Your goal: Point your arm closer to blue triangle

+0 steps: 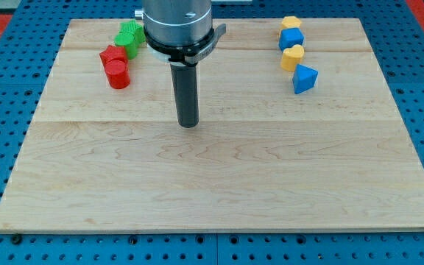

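The desk (219, 191) is a pale wooden board, and most of it is bare; the blocks sit in two clusters along its far edge. The arm comes down near the middle of that far edge, and there is no pincer on it to be apart or together, only a straight dark rod. My tip (188, 125) rests on the wood a little left of the board's centre, touching no block.

Near the far left corner are a green block (129, 37), a red block (112, 54) and a red cylinder (118, 74), bunched together. Toward the far right corner runs a short column: a yellow block (291, 23), a blue cube (291, 38), a second yellow block (293, 57), and nearest of all, the blue triangle (305, 78).

The blue triangle lies well apart from my tip, off toward the right edge and slightly farther back. To do this well, I would judge, the tip should slide straight toward the right edge with a slight lean to the far side, and stop just short, so nothing gets nudged into the yellow block touching it.

The triangle looks to point toward the near left, its apex leaning that way; its long axis seems to run diagonally, though that is hard to tell.
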Robot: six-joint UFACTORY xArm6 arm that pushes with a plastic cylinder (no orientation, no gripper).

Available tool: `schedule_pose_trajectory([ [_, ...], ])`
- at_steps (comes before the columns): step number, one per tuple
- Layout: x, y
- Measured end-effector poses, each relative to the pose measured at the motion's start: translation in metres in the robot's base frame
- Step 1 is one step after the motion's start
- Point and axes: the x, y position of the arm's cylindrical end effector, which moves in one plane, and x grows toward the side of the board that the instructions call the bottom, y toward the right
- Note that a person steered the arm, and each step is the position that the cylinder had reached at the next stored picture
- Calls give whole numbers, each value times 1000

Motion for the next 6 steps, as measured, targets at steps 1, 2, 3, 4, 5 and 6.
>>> schedule_pose_trajectory([
  [1,0,0],
  [2,0,12],
  [3,0,43],
  [4,0,125],
  [5,-15,170],
  [6,-35,209],
])
